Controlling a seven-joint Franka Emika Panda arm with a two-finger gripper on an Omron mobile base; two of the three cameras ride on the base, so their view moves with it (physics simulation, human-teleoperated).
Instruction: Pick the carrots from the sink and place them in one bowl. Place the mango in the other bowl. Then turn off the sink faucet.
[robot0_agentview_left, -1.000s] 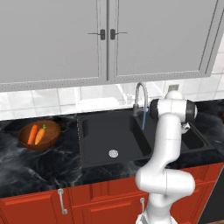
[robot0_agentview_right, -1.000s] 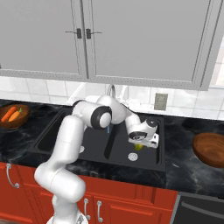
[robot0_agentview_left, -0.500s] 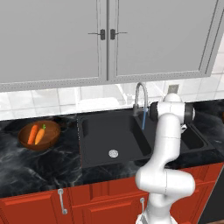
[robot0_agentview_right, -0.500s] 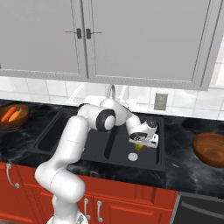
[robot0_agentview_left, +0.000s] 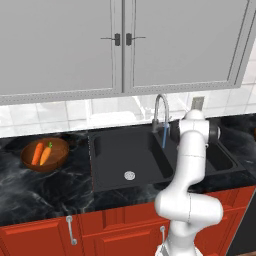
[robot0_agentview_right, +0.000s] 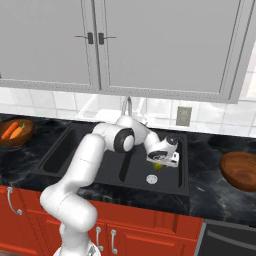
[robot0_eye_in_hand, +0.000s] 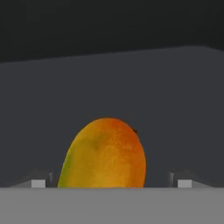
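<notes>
Orange-yellow mango (robot0_eye_in_hand: 105, 153) lies at lower centre of the hand view, between the pincer's (robot0_agentview_right: 161, 162) wide-open fingertips (robot0_eye_in_hand: 183, 183), ungripped, on the black sink (robot0_agentview_right: 172, 185) floor. Both carrots (robot0_agentview_left: 42, 154) rest in the wooden bowl (robot0_agentview_left: 59, 165) at left on the tabletop (robot0_agentview_left: 45, 192); second bowl (robot0_agentview_right: 241, 171) sits far right.

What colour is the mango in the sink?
Orange shading to yellow-green down one side. The mango shows best in the hand view.
</notes>
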